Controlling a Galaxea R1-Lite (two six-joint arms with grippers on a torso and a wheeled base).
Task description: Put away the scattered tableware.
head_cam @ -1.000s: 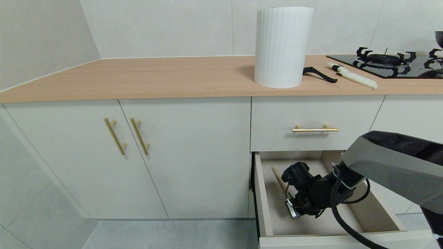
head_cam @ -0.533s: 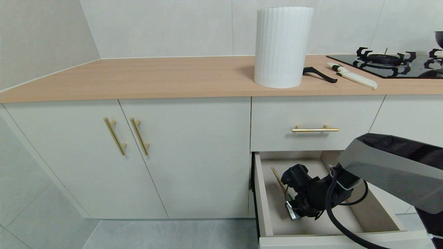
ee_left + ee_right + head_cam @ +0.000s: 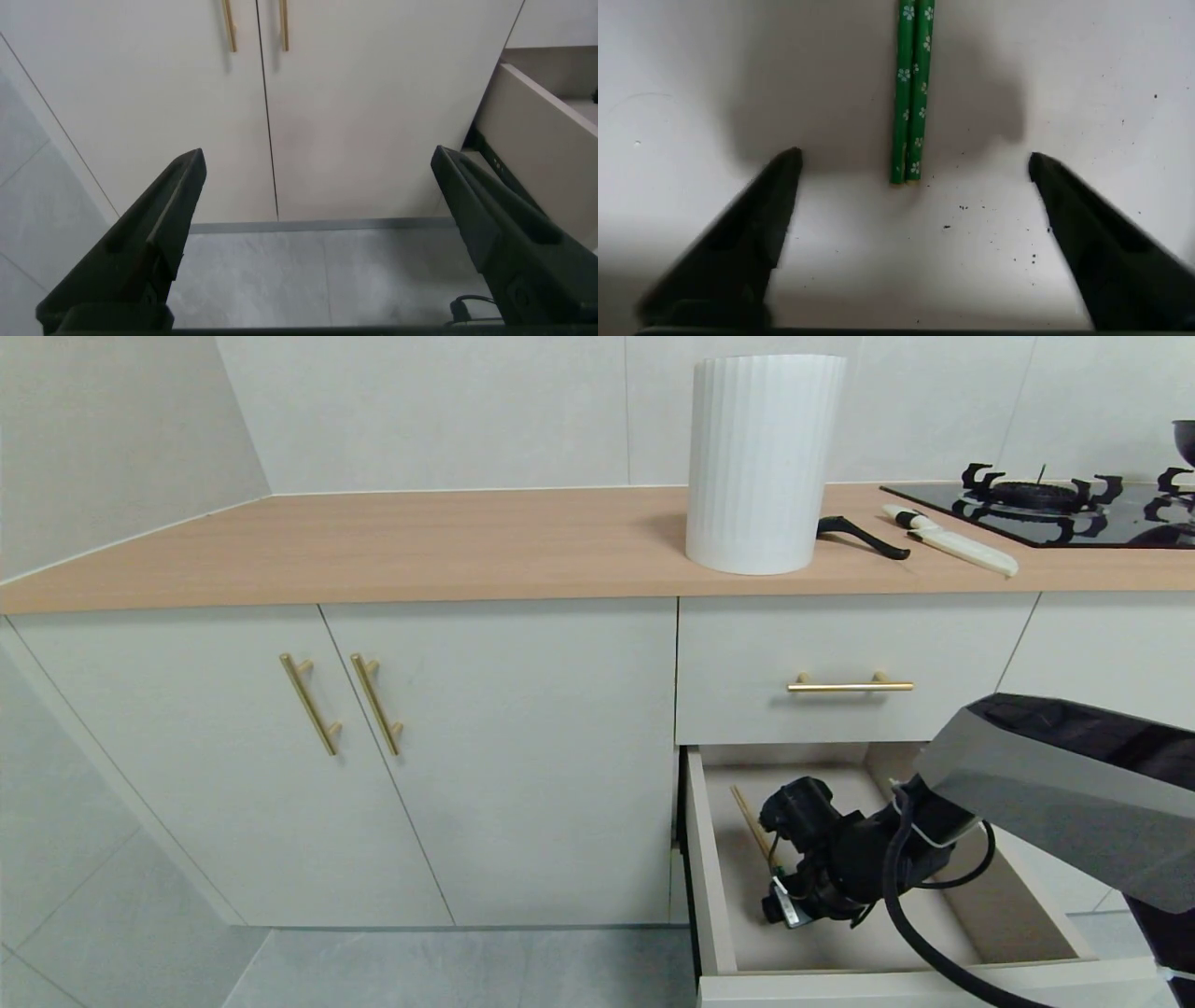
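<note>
A pair of chopsticks (image 3: 910, 93), green with small white flowers at this end, lies flat on the pale floor of the open lower drawer (image 3: 714, 896). In the head view their tan end (image 3: 752, 819) pokes out behind my right gripper (image 3: 778, 905), which hangs inside the drawer near its left wall. My right gripper (image 3: 910, 238) is open just above the chopsticks, holding nothing. On the counter lie a black-handled utensil (image 3: 864, 538) and a white knife (image 3: 952, 541). My left gripper (image 3: 318, 243) is open and empty, low before the cabinet doors (image 3: 271, 93).
A tall white ribbed cylinder (image 3: 761, 462) stands on the wooden counter (image 3: 420, 537) beside the utensils. A black gas hob (image 3: 1046, 504) sits at the far right. The upper drawer (image 3: 850, 667) with its gold handle is closed above the open one.
My right gripper has opened inside the drawer. The chopsticks and the things on the counter stay where they were.
</note>
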